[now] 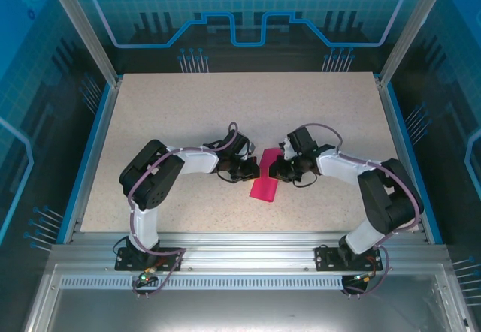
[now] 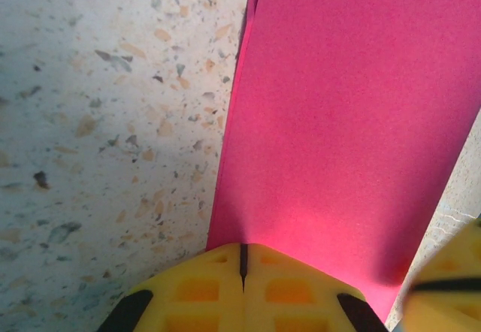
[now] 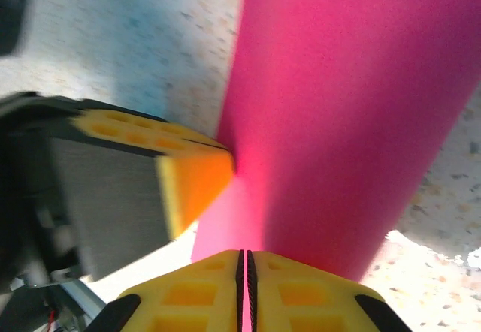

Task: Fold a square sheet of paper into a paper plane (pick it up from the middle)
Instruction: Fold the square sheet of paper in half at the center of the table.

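Observation:
The square sheet of paper is magenta-pink and shows as a narrow oblong strip in the middle of the speckled table, apparently doubled over along its length. My left gripper meets its left side and my right gripper its right side, fingertips almost facing. In the left wrist view the yellow jaws of the left gripper are shut at the near edge of the sheet. In the right wrist view the right gripper is shut with pink paper in the slit, lifted off the table. A left fingertip touches the sheet's edge there.
The speckled tabletop spreads wide to the left, right and far side of the paper. Blue rims and clear walls bound it. An aluminium rail carrying both arm bases runs along the near edge.

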You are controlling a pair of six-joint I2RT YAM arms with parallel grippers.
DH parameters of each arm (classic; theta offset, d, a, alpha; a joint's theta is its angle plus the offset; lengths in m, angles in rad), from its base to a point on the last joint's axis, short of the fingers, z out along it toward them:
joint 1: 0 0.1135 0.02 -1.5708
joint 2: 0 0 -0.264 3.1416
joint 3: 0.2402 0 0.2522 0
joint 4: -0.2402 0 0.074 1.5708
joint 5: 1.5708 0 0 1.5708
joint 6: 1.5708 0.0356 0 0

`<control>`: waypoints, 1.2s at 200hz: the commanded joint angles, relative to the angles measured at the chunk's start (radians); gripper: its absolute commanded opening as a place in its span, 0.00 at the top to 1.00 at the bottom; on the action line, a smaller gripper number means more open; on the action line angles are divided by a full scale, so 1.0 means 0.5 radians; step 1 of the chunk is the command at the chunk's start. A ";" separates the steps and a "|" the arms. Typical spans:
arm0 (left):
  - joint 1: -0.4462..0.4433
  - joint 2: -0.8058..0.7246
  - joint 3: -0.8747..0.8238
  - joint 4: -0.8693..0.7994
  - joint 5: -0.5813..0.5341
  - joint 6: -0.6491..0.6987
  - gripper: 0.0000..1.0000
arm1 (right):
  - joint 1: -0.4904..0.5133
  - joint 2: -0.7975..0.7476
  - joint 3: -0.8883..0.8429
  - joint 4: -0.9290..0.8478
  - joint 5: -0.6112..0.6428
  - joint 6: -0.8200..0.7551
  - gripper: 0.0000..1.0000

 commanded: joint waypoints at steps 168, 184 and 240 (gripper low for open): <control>-0.053 0.101 0.045 -0.203 -0.040 0.070 1.00 | -0.044 -0.238 -0.406 0.393 -0.239 -0.017 0.84; -0.054 0.102 0.056 -0.221 -0.051 0.076 1.00 | -0.015 -0.228 -0.446 0.436 -0.243 0.022 0.84; -0.056 0.102 0.065 -0.236 -0.050 0.096 1.00 | -0.002 -0.043 -0.596 0.601 -0.183 0.049 0.84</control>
